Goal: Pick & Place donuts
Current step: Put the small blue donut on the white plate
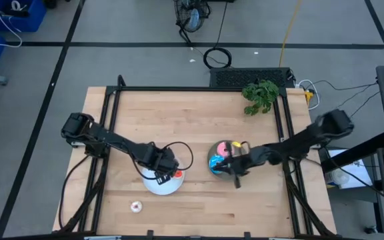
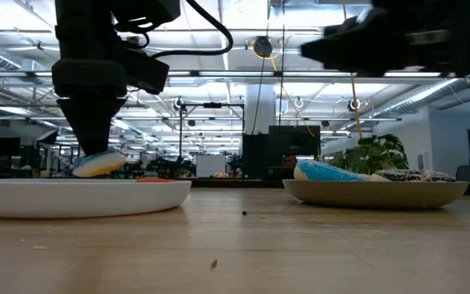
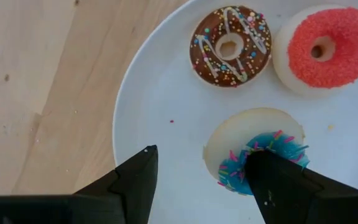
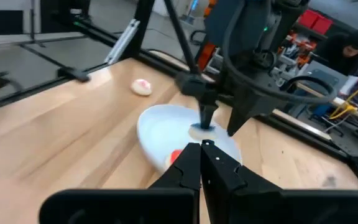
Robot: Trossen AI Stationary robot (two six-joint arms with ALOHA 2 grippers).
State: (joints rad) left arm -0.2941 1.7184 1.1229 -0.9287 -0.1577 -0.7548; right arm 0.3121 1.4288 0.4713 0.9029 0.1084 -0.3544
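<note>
Left wrist view shows the left gripper (image 3: 201,180) spread open over the white plate (image 3: 160,106), one finger in the blue mini donut (image 3: 257,158) hole (right gripper (image 4: 202,163) clenched, moving): lift straight to avoid dragging it.

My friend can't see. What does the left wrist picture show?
The left gripper hangs open over the white plate, one finger in the mini blue donut's hole. The mini brown donut and mini red donut lie farther on.
</note>
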